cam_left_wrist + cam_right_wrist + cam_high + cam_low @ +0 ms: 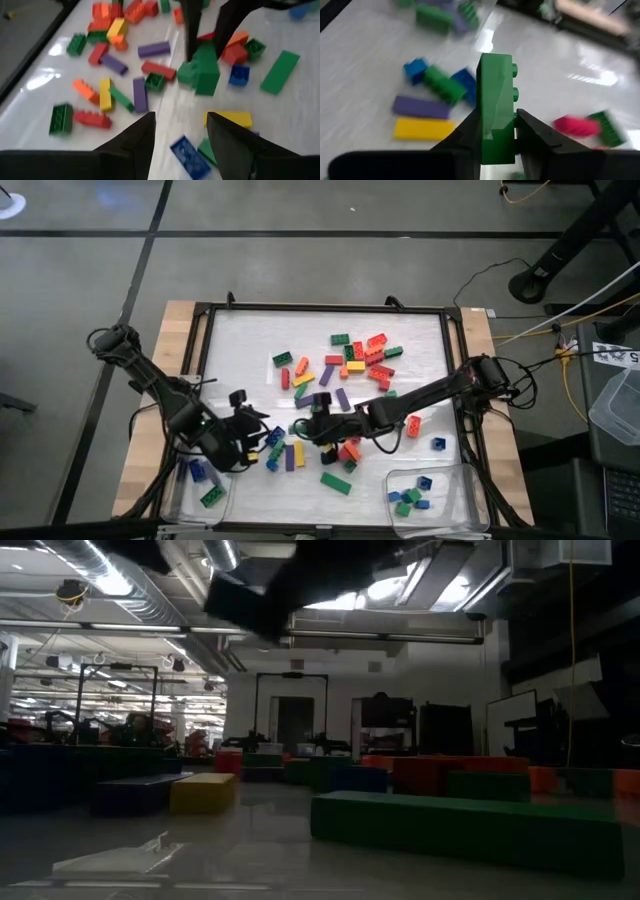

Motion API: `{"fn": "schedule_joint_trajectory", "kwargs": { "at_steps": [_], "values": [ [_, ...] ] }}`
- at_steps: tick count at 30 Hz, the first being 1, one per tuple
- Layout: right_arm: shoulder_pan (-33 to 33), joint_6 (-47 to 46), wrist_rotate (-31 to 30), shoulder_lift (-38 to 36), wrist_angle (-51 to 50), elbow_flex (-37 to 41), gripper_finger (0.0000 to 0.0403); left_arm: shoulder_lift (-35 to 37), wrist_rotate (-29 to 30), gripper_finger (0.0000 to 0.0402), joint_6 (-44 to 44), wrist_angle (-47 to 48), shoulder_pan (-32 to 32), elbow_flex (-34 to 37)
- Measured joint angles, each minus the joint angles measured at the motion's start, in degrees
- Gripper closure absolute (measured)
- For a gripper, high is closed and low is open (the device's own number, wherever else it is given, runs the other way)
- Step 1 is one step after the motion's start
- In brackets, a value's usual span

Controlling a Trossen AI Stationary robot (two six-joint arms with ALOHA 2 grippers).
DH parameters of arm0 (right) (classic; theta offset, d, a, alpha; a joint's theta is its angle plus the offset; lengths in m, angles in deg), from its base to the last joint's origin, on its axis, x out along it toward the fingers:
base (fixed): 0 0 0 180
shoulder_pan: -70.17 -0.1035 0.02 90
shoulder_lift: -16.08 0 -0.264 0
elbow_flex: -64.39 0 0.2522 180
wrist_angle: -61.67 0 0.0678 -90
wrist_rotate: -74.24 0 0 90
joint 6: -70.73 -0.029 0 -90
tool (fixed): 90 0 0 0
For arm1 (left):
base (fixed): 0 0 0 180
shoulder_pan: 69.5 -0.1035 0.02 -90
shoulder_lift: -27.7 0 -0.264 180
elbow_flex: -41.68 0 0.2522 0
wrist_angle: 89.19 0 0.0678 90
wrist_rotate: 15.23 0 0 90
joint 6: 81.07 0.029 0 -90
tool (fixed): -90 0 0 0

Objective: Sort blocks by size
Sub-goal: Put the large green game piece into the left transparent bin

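Right fingers [496,137] clamped on long green block [496,107], standing upright, left fingers [181,145] apart, empty

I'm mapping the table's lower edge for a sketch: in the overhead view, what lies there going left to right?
Left clear tray holding blue and green blocks → left pincer → long green block lying loose → right clear tray holding small blue and green blocks.
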State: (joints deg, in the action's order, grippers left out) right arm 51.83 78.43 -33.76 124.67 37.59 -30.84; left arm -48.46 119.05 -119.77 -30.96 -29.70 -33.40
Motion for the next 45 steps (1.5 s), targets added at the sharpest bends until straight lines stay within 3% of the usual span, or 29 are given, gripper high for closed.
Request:
{"fn": "schedule_joint_trajectory", "kwargs": {
  "at_steps": [9,14,21,34,37,42,45],
  "values": [
    [0.0,5.66,-2.59,-0.07,0.01,-3.8,0.0288,0.0,-0.31,0.0235,14.98,-9.74,-4.35,0.0],
    [0.07,7.5,-2.98,-0.1,-0.26,-3.93,0.0305,0.0,-3.86,0.0235,16.58,-10.94,-5.41,0.0],
    [0.15,7.76,-5.81,-0.11,1.03,-3.93,0.0299,-0.02,-4.33,0.0235,16.39,-10.9,-5.39,0.0],
    [0.18,9.32,-4.09,-0.11,6.45,-4.02,0.03,-0.02,-4.47,0.0236,18.7,-10.85,-8.01,0.0],
    [0.2,9.32,-4.11,-0.11,6.71,-4.02,0.0289,-0.07,-4.48,0.0253,20.05,-10.93,-8.19,0.0],
    [0.16,9.22,-4.66,-0.11,6.82,-4.02,0.0273,-0.07,-4.48,0.0327,23.0,-10.85,-8.21,0.0],
    [0.09,9.22,-6.32,-0.11,7.17,-4.02,0.0265,-0.07,-4.95,0.0328,24.15,-10.53,-8.21,0.0]
  ]
}}
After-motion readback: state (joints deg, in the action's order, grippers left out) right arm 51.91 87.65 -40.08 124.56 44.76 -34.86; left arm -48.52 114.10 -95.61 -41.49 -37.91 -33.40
